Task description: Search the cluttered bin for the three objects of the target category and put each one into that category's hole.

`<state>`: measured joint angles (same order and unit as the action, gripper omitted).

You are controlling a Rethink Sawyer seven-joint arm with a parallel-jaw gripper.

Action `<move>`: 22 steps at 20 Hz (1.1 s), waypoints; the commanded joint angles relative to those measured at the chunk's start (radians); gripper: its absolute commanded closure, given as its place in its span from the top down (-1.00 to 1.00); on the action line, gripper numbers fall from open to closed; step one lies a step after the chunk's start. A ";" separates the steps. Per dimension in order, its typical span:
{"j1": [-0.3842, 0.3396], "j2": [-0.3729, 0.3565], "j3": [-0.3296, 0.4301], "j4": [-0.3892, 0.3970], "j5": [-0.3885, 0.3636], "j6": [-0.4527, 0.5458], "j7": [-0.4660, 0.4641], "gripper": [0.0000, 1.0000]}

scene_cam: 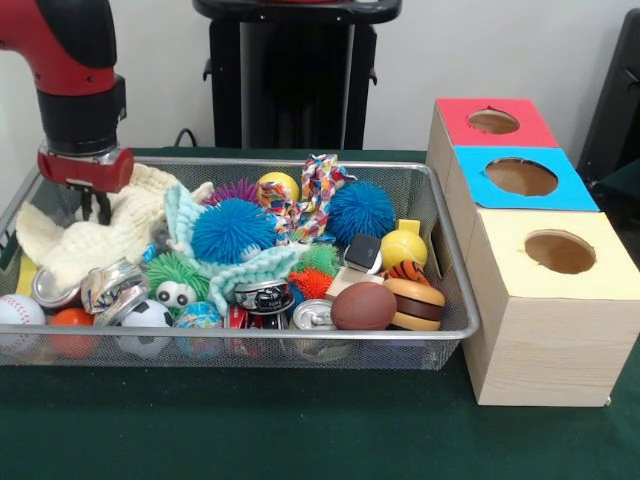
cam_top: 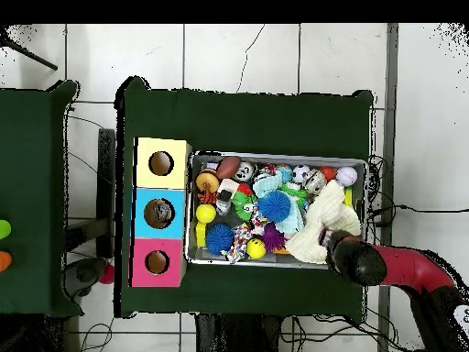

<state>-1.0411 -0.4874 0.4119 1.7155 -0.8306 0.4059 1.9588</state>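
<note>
A wire mesh bin (scene_cam: pixel 452 262) holds a jumble of toys: two blue spiky balls (scene_cam: pixel 232 230) (scene_cam: pixel 361 210), a brown football (scene_cam: pixel 363 305), a soccer ball (scene_cam: pixel 147 318), a baseball (scene_cam: pixel 18 310), a toy burger (scene_cam: pixel 415 303) and drink cans (scene_cam: pixel 315 315). My gripper (scene_cam: pixel 96 208) hangs at the bin's left end, just over a cream knitted cloth (scene_cam: pixel 90 240). It is open by a narrow gap and holds nothing. Overhead, the gripper (cam_top: pixel 325 240) sits over the cream cloth (cam_top: pixel 334 215) at the bin's (cam_top: pixel 279 156) right end.
A wooden box stands against the bin's right side with three round holes: red-topped (scene_cam: pixel 493 121), blue-topped (scene_cam: pixel 521 177) and pale yellow-topped (scene_cam: pixel 560 252). Overhead, the box (cam_top: pixel 159 213) lies left of the bin. A rope toy (scene_cam: pixel 318 200) and a teal knit (scene_cam: pixel 250 268) lie mid-bin.
</note>
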 commanded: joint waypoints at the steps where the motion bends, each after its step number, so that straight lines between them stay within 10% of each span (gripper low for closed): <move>1: -0.054 -0.033 0.209 0.174 0.173 0.064 -0.067 -1.00; 12: -0.084 -0.170 0.353 0.351 0.499 0.125 0.057 -1.00; 22: -0.067 -0.207 0.388 0.396 0.567 0.094 0.029 -1.00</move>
<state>-1.1376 -0.6733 0.6893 2.0270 -0.3401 0.4424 1.9588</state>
